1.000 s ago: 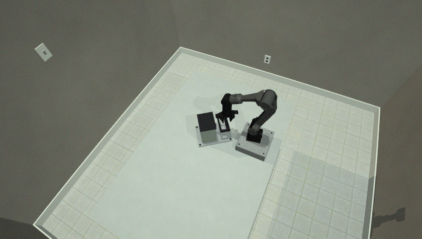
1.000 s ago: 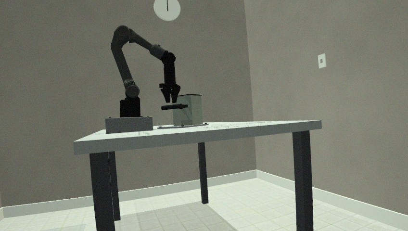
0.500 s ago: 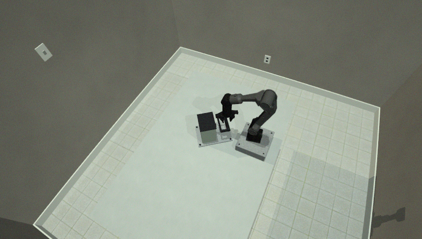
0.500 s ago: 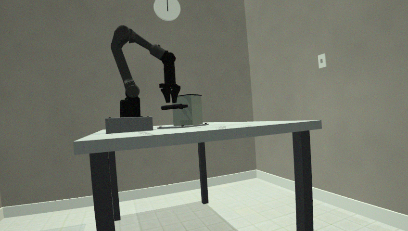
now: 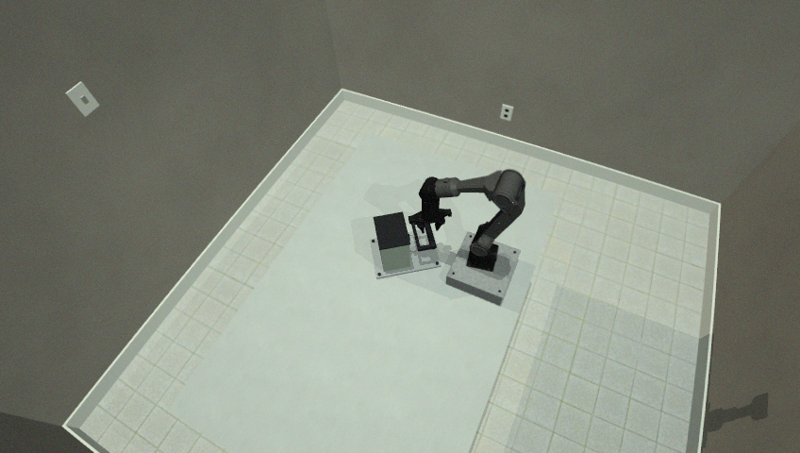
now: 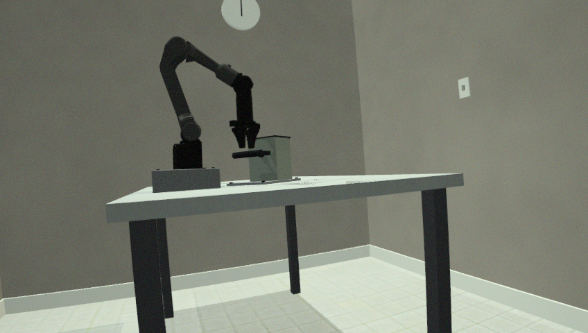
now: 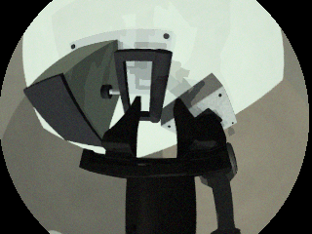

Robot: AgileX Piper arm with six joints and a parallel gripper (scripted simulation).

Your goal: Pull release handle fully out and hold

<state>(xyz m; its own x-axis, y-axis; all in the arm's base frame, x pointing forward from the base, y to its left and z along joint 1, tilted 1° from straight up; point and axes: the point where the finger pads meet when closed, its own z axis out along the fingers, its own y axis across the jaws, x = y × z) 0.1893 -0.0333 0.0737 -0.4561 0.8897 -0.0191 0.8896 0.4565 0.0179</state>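
The pull has not begun: the release handle [image 6: 249,154] projects level from the side of its housing box [image 6: 272,158], and by appearance it sits at its retracted position, with no contact from the tool [image 6: 245,142]. The grasp, the full extraction against the spring and the steady hold are all left to do. The housing box stands on a thin mounting plate [image 5: 384,270] toward the middle of the bench [image 6: 255,197], between the arm's base block [image 6: 185,180] and the bench's far edge, with the handle pointing toward the base block. The arm rises from the base block, bends at a high elbow, and the wrist section hangs near vertical, fingers pointing down. The tool stands open and empty, directly above the handle's grip and just apart from it. In the wrist view the two fingertips frame the handle's loop [image 7: 139,113] below.
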